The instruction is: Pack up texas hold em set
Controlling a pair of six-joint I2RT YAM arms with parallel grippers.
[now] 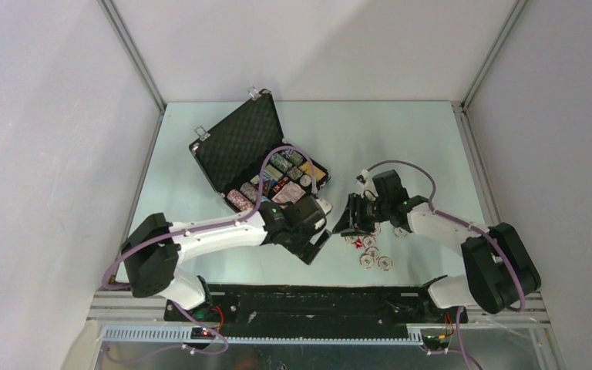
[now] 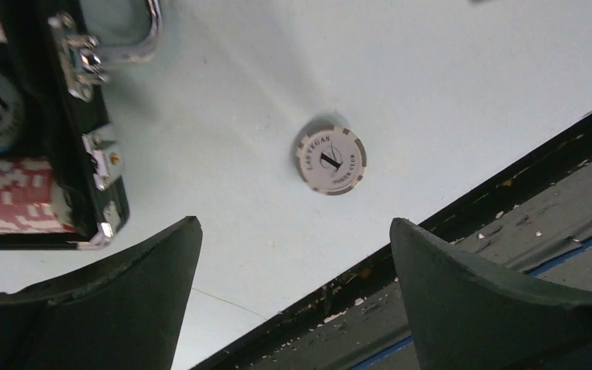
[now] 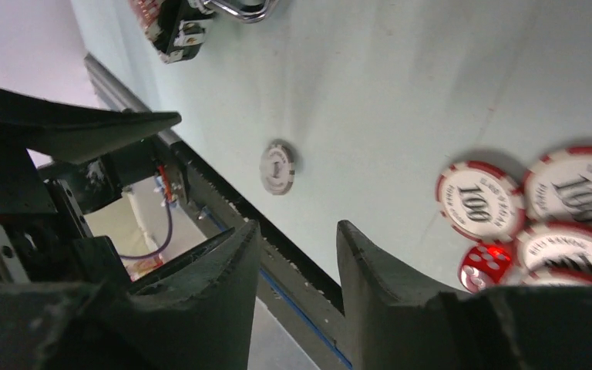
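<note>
The black case (image 1: pixel 258 156) lies open, beyond and to the left of both grippers. Its lid is raised and shows dark ribbed foam (image 1: pixel 231 142). The lower half holds chips (image 1: pixel 281 179) packed on edge in rows: pink-red, green, grey and other colours.

The left gripper (image 2: pixel 294 223) is released. Its two dark fingers (image 2: pixel 123 293) stand wide apart and nothing is between them. Just ahead of the fingertips, a little toward the right finger, a white chip (image 2: pixel 331 160) lies flat on the pale table (image 2: pixel 432 77). It has grey edge marks and dark print that I cannot read with certainty. To the left of this gripper is a corner of the case, with a silver latch (image 2: pixel 96 158) and, further ahead, the silver handle (image 2: pixel 135 42). Red-and-white chips show inside the corner.

The right gripper (image 3: pixel 299 227) is also released. The gap between its fingers (image 3: pixel 385 285) is narrower, and it holds nothing. The white chip is just ahead of its left finger. To its right, near the right finger, loose white chips (image 3: pixel 480 202) with red-and-white rims and the number 100 lie flat, touching or overlapping one another. A small red die (image 3: pixel 486 264) with white dots is beside them, close to the finger. In the top view the two grippers are near each other, tips apart, with the loose chips lying just on the near side of the right one.
</note>
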